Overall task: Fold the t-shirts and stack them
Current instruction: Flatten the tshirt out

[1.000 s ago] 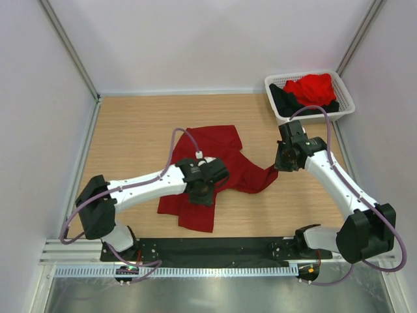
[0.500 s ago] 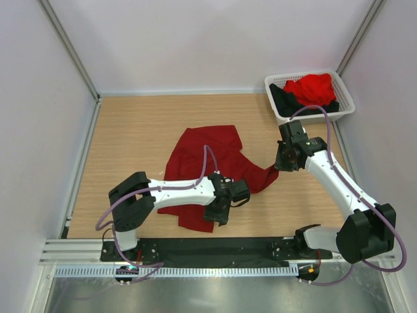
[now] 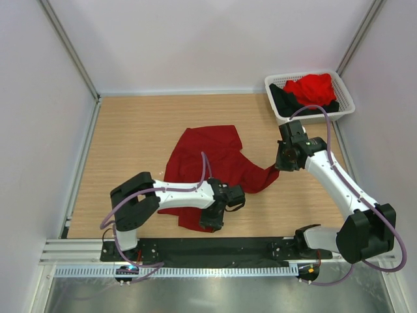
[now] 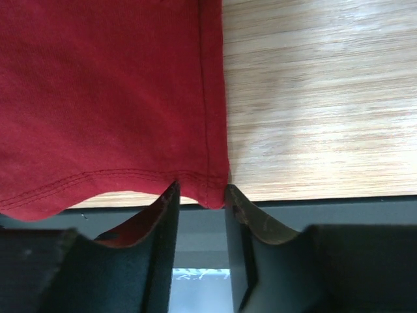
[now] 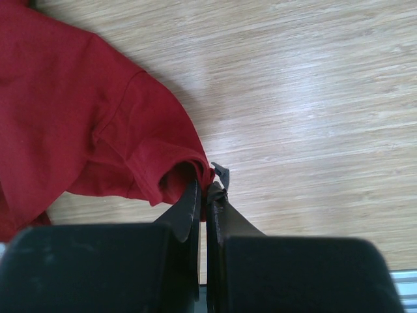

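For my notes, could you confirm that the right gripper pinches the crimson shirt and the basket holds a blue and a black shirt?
Not blue: the top view shows a bright red shirt with the black shirt in the basket.

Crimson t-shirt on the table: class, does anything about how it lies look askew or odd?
The crimson t-shirt lies rumpled and skewed, not flat. One sleeve is stretched out to the right, pinched in the shut right pincer, and its near hem corner sits between the open fingers of the left pincer.
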Controlling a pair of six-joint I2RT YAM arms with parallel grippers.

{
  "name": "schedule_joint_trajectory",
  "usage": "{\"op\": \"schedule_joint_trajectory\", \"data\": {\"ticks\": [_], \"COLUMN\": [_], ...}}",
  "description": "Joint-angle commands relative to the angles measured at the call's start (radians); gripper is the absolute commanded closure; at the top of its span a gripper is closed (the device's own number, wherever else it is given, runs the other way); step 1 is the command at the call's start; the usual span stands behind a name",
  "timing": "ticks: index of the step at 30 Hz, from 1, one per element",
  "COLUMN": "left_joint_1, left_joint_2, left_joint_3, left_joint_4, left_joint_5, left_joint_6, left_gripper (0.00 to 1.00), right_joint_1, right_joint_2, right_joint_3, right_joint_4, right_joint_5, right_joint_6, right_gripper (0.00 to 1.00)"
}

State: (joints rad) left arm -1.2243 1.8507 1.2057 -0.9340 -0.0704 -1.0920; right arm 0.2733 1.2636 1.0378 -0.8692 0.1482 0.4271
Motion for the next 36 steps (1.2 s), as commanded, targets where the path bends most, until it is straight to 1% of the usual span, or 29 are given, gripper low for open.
{"op": "schedule_joint_trajectory", "data": {"ticks": [1,3,4,6,8,9,11,13,14,16,17,18,19,20,21,23,24,25,26,27,28,29,30,31,32,33,34,35,36], "left_joint_1": [-0.001,-0.001,0.000,0.005,0.005,0.006,0.006,0.012,0.014,0.020,0.023,0.031,0.039,0.048,0.048,0.055,0.060,0.065,0.069,0.081,0.088,0.097,0.115,0.120,0.123,0.126,0.138,0.146,0.155], "left_joint_2": [0.010,0.016,0.018,0.012,-0.027,-0.050,-0.129,-0.186,-0.252,-0.321,-0.353,-0.414,-0.439,-0.464,-0.517,-0.563,-0.583,-0.622,-0.637,-0.651,-0.663,-0.680,-0.685,-0.686,-0.696,-0.697,-0.700,-0.703,-0.705], "left_joint_3": [-0.006,-0.015,-0.017,-0.018,-0.015,-0.017,-0.021,-0.029,-0.038,-0.055,-0.061,-0.063,-0.063,-0.066,-0.072,-0.092,-0.115,-0.127,-0.138,-0.156,-0.159,-0.161,-0.159,-0.152,-0.146,-0.141,-0.133,-0.120,-0.110], "left_joint_4": [0.046,0.060,0.057,0.016,-0.029,-0.079,-0.135,-0.198,-0.212,-0.244,-0.253,-0.285,-0.308,-0.325,-0.344,-0.361,-0.370,-0.370,-0.365,-0.358,-0.355,-0.355,-0.355,-0.359,-0.361,-0.368,-0.373,-0.377,-0.385], "left_joint_5": [0.011,0.011,0.000,-0.031,-0.101,-0.124,-0.193,-0.232,-0.265,-0.292,-0.304,-0.308,-0.309,-0.313,-0.328,-0.339,-0.341,-0.342,-0.341,-0.344,-0.350,-0.348,-0.347,-0.348,-0.359,-0.371,-0.379,-0.390,-0.393], "left_joint_6": [-0.002,0.003,0.009,0.009,0.003,0.001,-0.009,-0.014,-0.009,0.001,0.010,0.021,0.024,0.024,0.030,0.024,0.020,0.014,0.014,0.017,0.023,0.033,0.040,0.046,0.055,0.060,0.064,0.076,0.084], "left_gripper": [0.66,0.73,0.84,1.00,1.00,1.00,1.00,1.00,1.00,1.00,1.00,1.00,1.00,1.00,1.00,1.00,1.00,1.00,1.00,1.00,1.00,1.00,1.00,1.00,1.00,1.00,1.00,1.00,1.00], "right_joint_1": [0.004,0.004,0.004,0.004,0.004,0.004,0.012,0.059,0.073,0.095,0.134,0.156,0.185,0.240,0.279,0.334,0.393,0.429,0.470,0.533,0.559,0.570,0.570,0.570,0.570,0.570,0.567,0.541,0.514], "right_joint_2": [-0.009,-0.004,-0.003,0.013,0.034,0.042,0.065,0.108,0.121,0.138,0.132,0.117,0.108,0.097,0.088,0.042,0.019,-0.004,-0.057,-0.081,-0.101,-0.143,-0.162,-0.188,-0.235,-0.259,-0.271,-0.274,-0.261], "right_joint_3": [0.019,0.025,0.028,0.047,0.086,0.105,0.149,0.229,0.282,0.317,0.333,0.343,0.352,0.346,0.325,0.259,0.151,0.081,-0.062,-0.132,-0.192,-0.275,-0.297,-0.306,-0.302,-0.292,-0.277,-0.236,-0.219], "right_joint_4": [0.019,0.019,0.021,0.021,0.016,0.012,-0.013,-0.033,-0.036,-0.008,0.008,0.013,0.004,-0.007,-0.011,-0.034,-0.031,0.004,0.033,0.068,0.123,0.133,0.125,0.096,0.078,0.066,0.018,-0.017,-0.045], "right_joint_5": [0.033,0.039,0.040,0.068,0.105,0.134,0.246,0.379,0.407,0.430,0.429,0.421,0.400,0.342,0.303,0.217,0.097,0.047,-0.016,-0.113,-0.136,-0.174,-0.180,-0.159,-0.145,-0.094,-0.016,0.029,0.048], "right_joint_6": [-0.008,-0.007,-0.010,-0.019,-0.050,-0.062,-0.102,-0.131,-0.152,-0.175,-0.203,-0.206,-0.206,-0.203,-0.179,-0.111,-0.014,0.034,0.092,0.135,0.230,0.269,0.298,0.338,0.351,0.358,0.363,0.381,0.383], "right_gripper": [0.96,0.96,0.96,0.97,0.99,0.99,0.99,0.99,0.99,0.99,0.99,0.99,0.99,0.99,0.99,0.99,0.99,0.99,0.98,0.95,0.92,0.89,0.76,0.69,0.59,0.41,0.35,0.32,0.30]}}
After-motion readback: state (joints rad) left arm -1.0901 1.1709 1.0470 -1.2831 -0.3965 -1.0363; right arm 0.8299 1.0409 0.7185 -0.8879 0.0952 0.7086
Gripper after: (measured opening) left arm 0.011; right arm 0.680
